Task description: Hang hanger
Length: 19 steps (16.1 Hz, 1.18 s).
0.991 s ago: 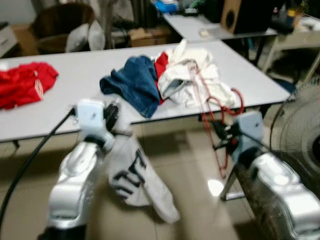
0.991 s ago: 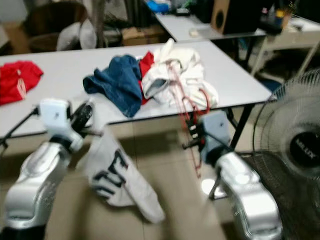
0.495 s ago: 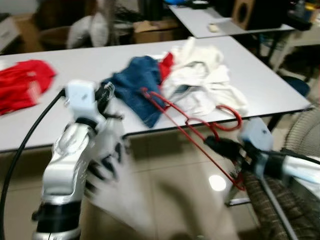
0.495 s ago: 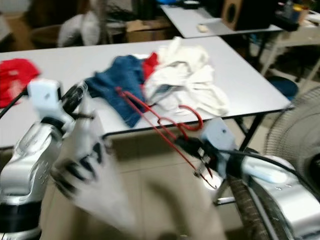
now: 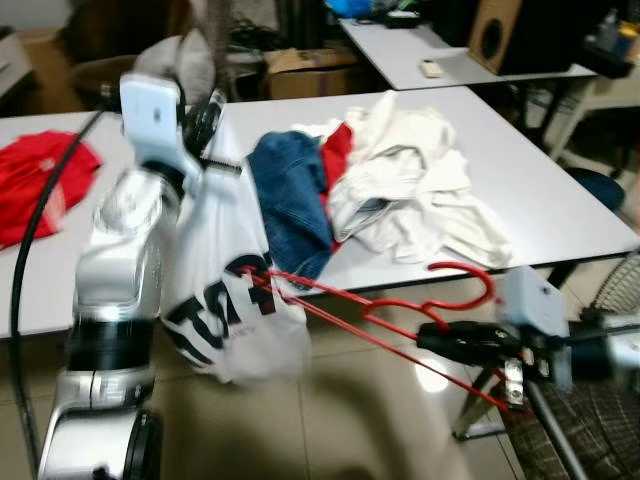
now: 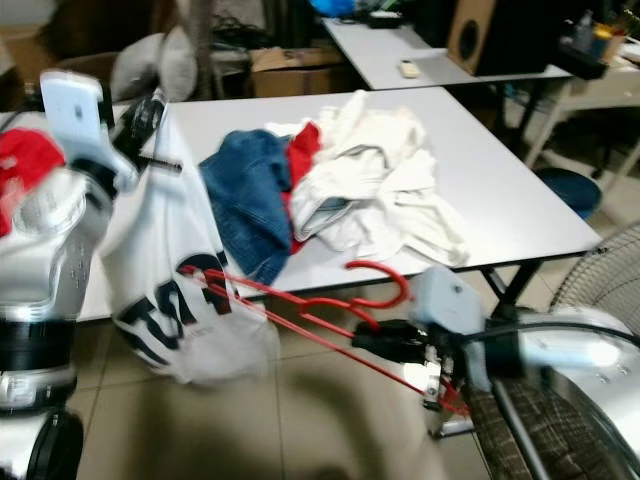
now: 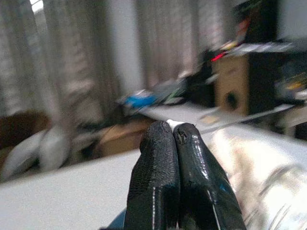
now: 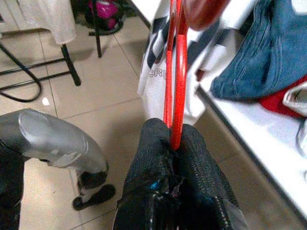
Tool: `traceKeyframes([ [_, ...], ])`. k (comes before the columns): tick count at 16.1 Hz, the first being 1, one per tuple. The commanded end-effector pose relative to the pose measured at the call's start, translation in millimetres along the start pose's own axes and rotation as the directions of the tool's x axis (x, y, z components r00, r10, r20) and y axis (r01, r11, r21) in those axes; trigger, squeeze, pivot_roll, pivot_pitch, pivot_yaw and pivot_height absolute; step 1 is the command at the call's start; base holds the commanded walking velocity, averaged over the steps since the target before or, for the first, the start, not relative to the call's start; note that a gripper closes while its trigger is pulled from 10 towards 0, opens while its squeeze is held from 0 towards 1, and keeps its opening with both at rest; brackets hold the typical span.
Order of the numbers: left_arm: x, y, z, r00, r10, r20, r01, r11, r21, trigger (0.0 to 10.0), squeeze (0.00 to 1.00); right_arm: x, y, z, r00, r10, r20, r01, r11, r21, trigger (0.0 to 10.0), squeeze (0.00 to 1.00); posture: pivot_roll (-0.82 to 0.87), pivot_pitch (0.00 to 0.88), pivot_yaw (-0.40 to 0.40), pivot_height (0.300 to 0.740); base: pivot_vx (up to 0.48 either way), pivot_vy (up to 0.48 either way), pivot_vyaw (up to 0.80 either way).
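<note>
smooth white table [image 5: 520,190], left gripper [image 7: 172,132] clenched on limp white shirt [image 5: 215,290] — right gripper [image 8: 173,139] pinching thin red wire hanger [image 5: 400,310]

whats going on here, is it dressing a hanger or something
Pretty much. The robot's left gripper is shut on a white printed T-shirt, holding it up beside the white table. The right gripper is shut on a red wire hanger, whose far end is in front of the shirt's lower part. The shirt is not yet seated on the hanger. A pile of blue, red and white clothes lies on the table behind.
</note>
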State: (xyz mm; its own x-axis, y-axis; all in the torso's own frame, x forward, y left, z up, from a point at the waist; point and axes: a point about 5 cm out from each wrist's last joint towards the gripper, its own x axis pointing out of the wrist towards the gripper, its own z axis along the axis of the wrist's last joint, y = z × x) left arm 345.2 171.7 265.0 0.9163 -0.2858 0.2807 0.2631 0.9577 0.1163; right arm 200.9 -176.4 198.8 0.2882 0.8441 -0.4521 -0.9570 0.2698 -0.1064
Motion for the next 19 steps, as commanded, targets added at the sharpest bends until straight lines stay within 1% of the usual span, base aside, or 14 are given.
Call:
traceKeyframes([
  [1, 4.3, -9.0, 16, 0.996, -0.06, 0.062, 0.06, 0.998, 0.001, 10.0, 0.0, 4.6, -3.9, -1, 1.0, 0.011, 0.006, -0.011, 1.0, -0.001, 10.0, 0.0, -0.14, 0.0, 0.053, 0.74, 0.368, 0.0, 0.0],
  [3, 6.8, -10.5, 32, 0.99, -0.086, 0.116, 0.087, 0.996, -0.001, 10.0, 0.0, 16.7, -17.4, 4, 1.0, 0.014, 0.027, -0.013, 1.0, -0.023, 10.0, 0.0, -0.14, 0.0, 0.054, 0.74, 0.369, 0.0, 0.0],
  [5, 8.4, -11.4, 52, 0.977, -0.116, 0.177, 0.116, 0.993, 0.007, 10.0, 0.0, 30.8, -41.2, 10, 1.0, 0.0, 0.019, 0.002, 0.996, -0.086, 10.0, 0.0, -0.13, 0.0, 0.05, 0.74, 0.371, 0.0, 0.0],
  [8, 6.4, -6.3, 78, 0.962, -0.119, 0.246, 0.12, 0.993, 0.014, 10.0, 0.0, 32.2, -97.5, 36, 0.976, -0.216, 0.028, 0.217, 0.954, -0.209, 10.0, 0.0, -0.13, 0.0, 0.044, 0.74, 0.374, 0.0, 0.0],
  [9, 5.5, -2.4, 91, 0.952, -0.113, 0.283, 0.113, 0.993, 0.019, 10.0, 0.0, 26.8, -129.2, 69, 0.911, -0.382, 0.156, 0.411, 0.875, -0.257, 10.0, 0.0, -0.13, 0.0, 0.039, 0.74, 0.371, 0.0, 0.0],
  [11, 4.1, 2.8, 108, 0.937, -0.099, 0.334, 0.101, 0.995, 0.012, 10.0, 0.0, 5.9, -160.0, 121, 0.736, -0.558, 0.383, 0.662, 0.71, -0.24, 10.0, 0.0, -0.12, 0.0, 0.033, 0.74, 0.373, 0.0, 0.0],
  [12, 1.8, 7.7, 121, 0.924, -0.088, 0.372, 0.09, 0.996, 0.011, 10.0, 0.0, -26.6, -173.5, 169, 0.509, -0.627, 0.59, 0.827, 0.546, -0.134, 10.0, 0.0, -0.12, 0.0, 0.026, 0.74, 0.371, 0.0, 0.0],
  [13, 1.0, 9.2, 123, 0.921, -0.083, 0.38, 0.087, 0.996, 0.008, 10.0, 0.0, -37.5, -174.2, 180, 0.441, -0.627, 0.642, 0.856, 0.509, -0.092, 10.0, 0.0, -0.11, 0.0, 0.022, 0.74, 0.375, 0.0, 0.0],
  [14, -1.3, 13.7, 129, 0.914, -0.067, 0.4, 0.073, 0.997, 0.002, 10.0, 0.0, -64.2, -172.1, 206, 0.295, -0.6, 0.744, 0.89, 0.456, 0.015, 10.0, 0.0, -0.11, 0.0, 0.022, 0.74, 0.375, 0.0, 0.0],
  [15, -3.5, 17.8, 134, 0.909, -0.052, 0.413, 0.06, 0.998, -0.004, 10.0, 0.0, -76.3, -168.5, 219, 0.254, -0.56, 0.788, 0.913, 0.407, -0.006, 10.0, 0.0, -0.12, 0.0, 0.024, 0.74, 0.371, 0.0, 0.0],
  [16, -5.6, 19.5, 135, 0.906, -0.042, 0.42, 0.052, 0.999, -0.012, 10.0, 0.0, -65.2, -168.8, 214, 0.334, -0.527, 0.782, 0.915, 0.379, -0.136, 10.0, 0.0, -0.12, 0.0, 0.028, 0.74, 0.371, 0.0, 0.0],
  [17, -6.0, 19.5, 135, 0.906, -0.041, 0.421, 0.052, 0.999, -0.014, 10.0, 0.0, -60.9, -169.5, 210, 0.356, -0.525, 0.773, 0.907, 0.393, -0.151, 10.0, 0.0, -0.12, 0.0, 0.028, 0.74, 0.371, 0.0, 0.0],
  [18, -5.7, 17.6, 128, 0.915, -0.036, 0.401, 0.049, 0.999, -0.023, 10.0, 0.0, -26.7, -171.9, 177, 0.548, -0.506, 0.666, 0.814, 0.508, -0.284, 10.0, 0.0, -0.13, 0.0, 0.03, 0.74, 0.375, 0.0, 0.0],
  [19, -6.3, 15.4, 117, 0.929, -0.024, 0.368, 0.039, 0.999, -0.033, 10.0, 0.0, 0.0, -166.3, 140, 0.687, -0.476, 0.549, 0.716, 0.574, -0.397, 10.0, 0.0, -0.13, 0.0, 0.032, 0.74, 0.371, 0.0, 0.0],
])
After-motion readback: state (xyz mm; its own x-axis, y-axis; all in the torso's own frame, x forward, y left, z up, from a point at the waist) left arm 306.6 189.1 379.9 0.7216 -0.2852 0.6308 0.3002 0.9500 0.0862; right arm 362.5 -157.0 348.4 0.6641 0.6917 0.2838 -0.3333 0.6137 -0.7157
